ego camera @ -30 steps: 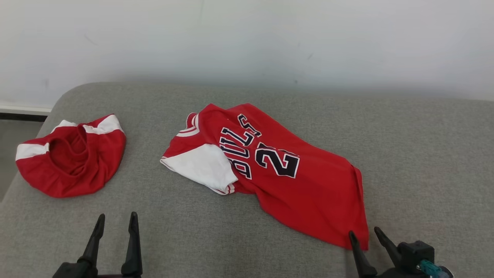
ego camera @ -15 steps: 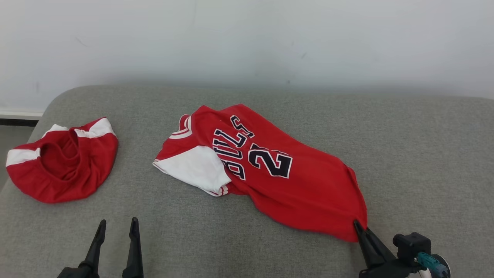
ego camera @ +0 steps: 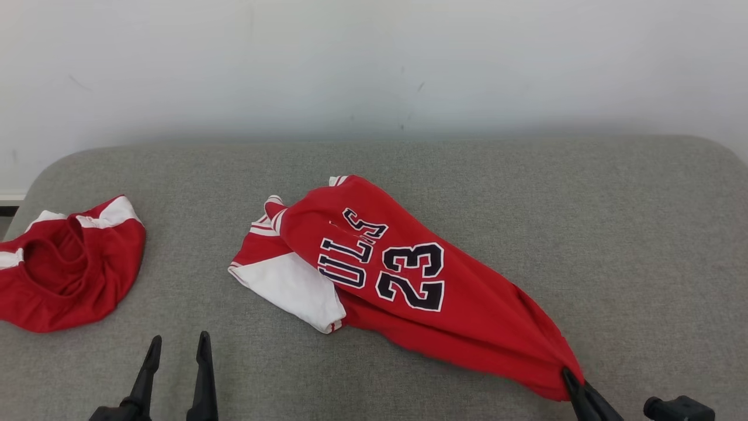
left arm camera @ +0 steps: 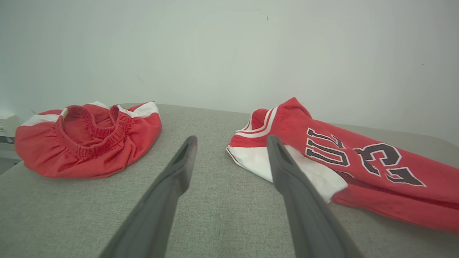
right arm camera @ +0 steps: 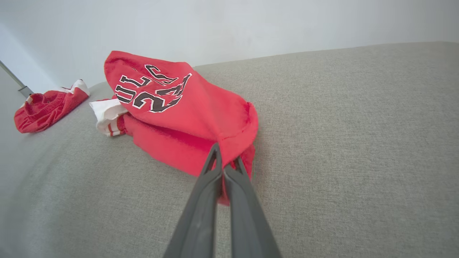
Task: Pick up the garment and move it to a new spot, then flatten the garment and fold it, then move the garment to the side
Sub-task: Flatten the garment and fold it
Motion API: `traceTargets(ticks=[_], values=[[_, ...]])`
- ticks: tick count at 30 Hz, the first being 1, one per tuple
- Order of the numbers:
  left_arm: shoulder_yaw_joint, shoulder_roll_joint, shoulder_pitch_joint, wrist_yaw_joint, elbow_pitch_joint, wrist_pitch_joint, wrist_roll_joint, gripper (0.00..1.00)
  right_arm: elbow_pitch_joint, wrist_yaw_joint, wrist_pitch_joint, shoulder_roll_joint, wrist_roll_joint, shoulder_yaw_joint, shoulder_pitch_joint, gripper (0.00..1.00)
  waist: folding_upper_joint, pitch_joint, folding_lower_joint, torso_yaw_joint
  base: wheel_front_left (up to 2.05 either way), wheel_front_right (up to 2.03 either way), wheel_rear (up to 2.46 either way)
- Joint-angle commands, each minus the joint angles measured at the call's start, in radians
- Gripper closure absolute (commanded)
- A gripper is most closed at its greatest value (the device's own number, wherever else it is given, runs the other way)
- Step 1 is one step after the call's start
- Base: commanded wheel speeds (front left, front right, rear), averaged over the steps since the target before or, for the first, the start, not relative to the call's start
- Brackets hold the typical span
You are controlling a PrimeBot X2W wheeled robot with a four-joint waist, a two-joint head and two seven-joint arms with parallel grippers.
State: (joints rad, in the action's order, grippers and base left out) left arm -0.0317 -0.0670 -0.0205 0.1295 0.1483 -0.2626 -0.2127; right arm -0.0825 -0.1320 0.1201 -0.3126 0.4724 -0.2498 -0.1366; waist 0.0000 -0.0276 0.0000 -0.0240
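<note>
The garment (ego camera: 403, 280) is a red jersey with dark lettering, the number 23 and a white sleeve, lying crumpled on the grey cushion (ego camera: 613, 234). My right gripper (ego camera: 570, 380) is shut on its near hem corner at the lower right, and the cloth is drawn taut toward it. In the right wrist view the closed fingers (right arm camera: 222, 161) pinch the bunched red hem of the garment (right arm camera: 179, 104). My left gripper (ego camera: 178, 345) stands open at the lower left, apart from the cloth. In the left wrist view its fingers (left arm camera: 229, 141) point between the two red items, with the garment (left arm camera: 340, 157) to the right.
Red shorts (ego camera: 64, 269) with white trim lie bunched at the cushion's left edge, also in the left wrist view (left arm camera: 86, 139). A pale wall (ego camera: 374, 64) rises behind the cushion. Bare grey fabric stretches to the right of the jersey.
My right gripper closed on the jersey's hem corner and pulled it toward the near right, stretching the cloth. The head camera has shifted, so the whole scene sits lower and further left.
</note>
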Motion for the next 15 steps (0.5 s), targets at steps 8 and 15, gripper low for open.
traceTargets(ticks=[8,15], values=[[0.022,0.0,0.004,0.0,0.012,-0.003,-0.006,0.0,0.016,0.003,-0.03,0.005,-0.01,0.056,0.084,1.0,0.0,-0.001,0.0,-0.047,0.0,0.0,0.0],[0.046,0.0,0.022,0.0,0.016,-0.003,-0.007,0.0,-0.201,0.003,-0.048,-0.001,-0.003,0.077,0.256,1.0,0.0,-0.022,0.0,-0.111,0.0,0.0,0.0]])
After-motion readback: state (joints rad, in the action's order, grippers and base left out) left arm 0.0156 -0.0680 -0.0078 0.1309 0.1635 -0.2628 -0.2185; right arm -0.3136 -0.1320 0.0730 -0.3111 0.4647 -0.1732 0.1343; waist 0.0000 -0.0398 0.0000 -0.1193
